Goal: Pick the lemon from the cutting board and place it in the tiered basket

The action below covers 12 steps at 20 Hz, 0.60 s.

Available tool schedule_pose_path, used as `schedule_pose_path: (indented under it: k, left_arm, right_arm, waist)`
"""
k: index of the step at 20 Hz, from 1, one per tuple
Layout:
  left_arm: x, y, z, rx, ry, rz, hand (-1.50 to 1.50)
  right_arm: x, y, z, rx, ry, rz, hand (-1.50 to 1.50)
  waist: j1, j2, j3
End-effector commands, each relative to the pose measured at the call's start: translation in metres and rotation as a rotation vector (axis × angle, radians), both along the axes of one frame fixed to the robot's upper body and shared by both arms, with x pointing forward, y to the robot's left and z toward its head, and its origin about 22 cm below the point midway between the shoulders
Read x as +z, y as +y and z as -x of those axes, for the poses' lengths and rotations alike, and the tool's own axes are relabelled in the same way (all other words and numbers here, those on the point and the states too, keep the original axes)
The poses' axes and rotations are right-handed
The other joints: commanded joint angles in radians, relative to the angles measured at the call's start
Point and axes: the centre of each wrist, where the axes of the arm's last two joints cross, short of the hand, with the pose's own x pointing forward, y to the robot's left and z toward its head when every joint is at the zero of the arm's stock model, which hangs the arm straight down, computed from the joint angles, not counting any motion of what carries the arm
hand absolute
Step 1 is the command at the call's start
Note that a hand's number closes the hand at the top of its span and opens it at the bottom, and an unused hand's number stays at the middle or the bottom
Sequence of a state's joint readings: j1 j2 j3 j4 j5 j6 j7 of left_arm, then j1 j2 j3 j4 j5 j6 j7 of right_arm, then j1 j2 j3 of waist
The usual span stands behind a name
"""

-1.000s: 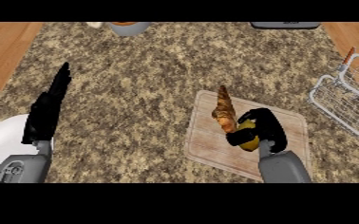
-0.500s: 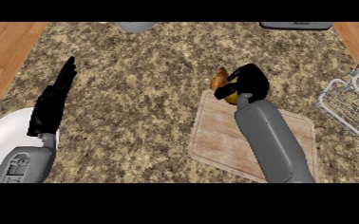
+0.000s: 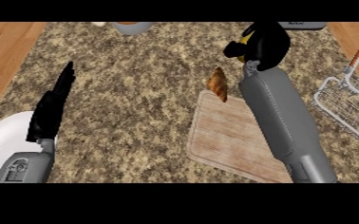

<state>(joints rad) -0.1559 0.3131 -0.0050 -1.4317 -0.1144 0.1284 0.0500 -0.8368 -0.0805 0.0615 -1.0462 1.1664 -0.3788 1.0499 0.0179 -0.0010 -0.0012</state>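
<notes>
The right hand [image 3: 261, 45] is curled round the lemon [image 3: 243, 40], of which only a yellow sliver shows between the black fingers. It is held up past the far end of the board [image 3: 231, 142], above the speckled counter [image 3: 140, 85], with the grey forearm stretched out over the board's right side. So the pick looks done: the lemon is off the board and in the grasp.

What is left is the carry and the drop. The wire basket [image 3: 340, 99] sits at the right edge of the view, only partly in frame, and the hand is well apart from it, further from the robot and to its left. I judge the arm needs to swing right and come over a tier before the fingers let go; which tier is reachable cannot be told from here.

A brown croissant [image 3: 219, 84] lies at the board's far edge, partly off it, just beside the forearm. It is not part of the job.

The left hand [image 3: 52, 107] rests at the left with straight fingers, holding nothing, next to a white plate [image 3: 14, 130].
</notes>
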Motion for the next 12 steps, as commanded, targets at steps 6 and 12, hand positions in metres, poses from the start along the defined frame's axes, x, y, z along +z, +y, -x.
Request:
schedule_pose_path:
  k: [6,12]
  left_arm:
    - [0.005,0.002,0.002,0.026,0.008,-0.004,0.00]
    - [0.003,0.009,-0.002,0.020,-0.012,0.002,0.00]
  right_arm:
    - [0.087,-0.005,0.002,-0.237,-0.152,0.155,1.50]
    - [0.104,-0.047,0.001,-0.228,-0.053,0.152,1.50]
  waist:
    - [-0.031,-0.009,0.000]
    - [-0.024,-0.002,0.001]
